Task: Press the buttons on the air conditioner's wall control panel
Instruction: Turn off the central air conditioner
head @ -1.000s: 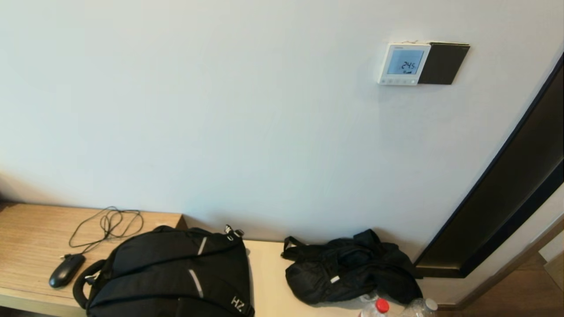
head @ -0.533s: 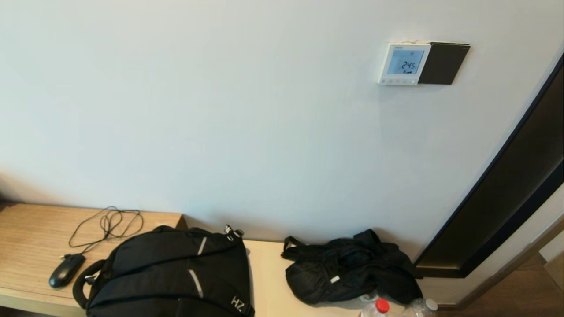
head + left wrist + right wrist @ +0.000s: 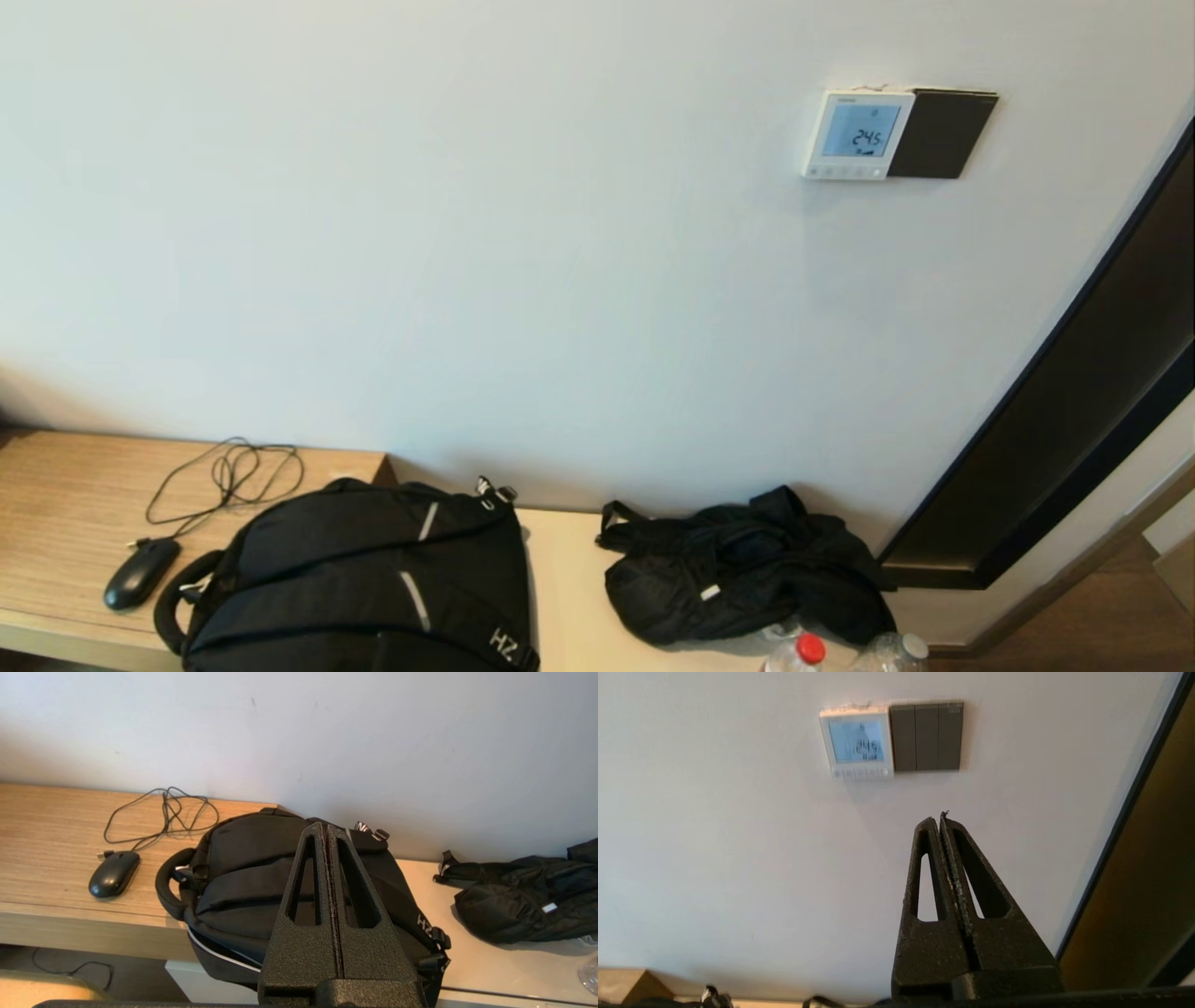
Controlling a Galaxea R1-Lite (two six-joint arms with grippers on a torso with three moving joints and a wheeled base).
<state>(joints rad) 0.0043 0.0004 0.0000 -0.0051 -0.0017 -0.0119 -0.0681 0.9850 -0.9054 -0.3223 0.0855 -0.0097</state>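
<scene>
The white control panel (image 3: 855, 134) hangs on the wall at the upper right, its pale blue screen reading 24.5. Its row of small pale buttons (image 3: 845, 172) runs along the bottom edge. It also shows in the right wrist view (image 3: 857, 743), with the buttons (image 3: 861, 773) beneath the screen. My right gripper (image 3: 939, 820) is shut and empty, pointing at the bare wall below and right of the panel, apart from it. My left gripper (image 3: 324, 828) is shut and empty, held over the black backpack (image 3: 261, 882). Neither gripper shows in the head view.
A dark brown switch plate (image 3: 939, 133) adjoins the panel on the right. A dark door frame (image 3: 1074, 411) runs down the right. On the wooden shelf (image 3: 65, 495) lies a black mouse (image 3: 140, 572) with cable; on the cream-white surface to its right are a black bag (image 3: 747, 569) and two bottles (image 3: 798, 653), and the backpack reaches onto it too.
The head view has hardly changed; the panel and plate appear a touch further right. No gripper has come into that view.
</scene>
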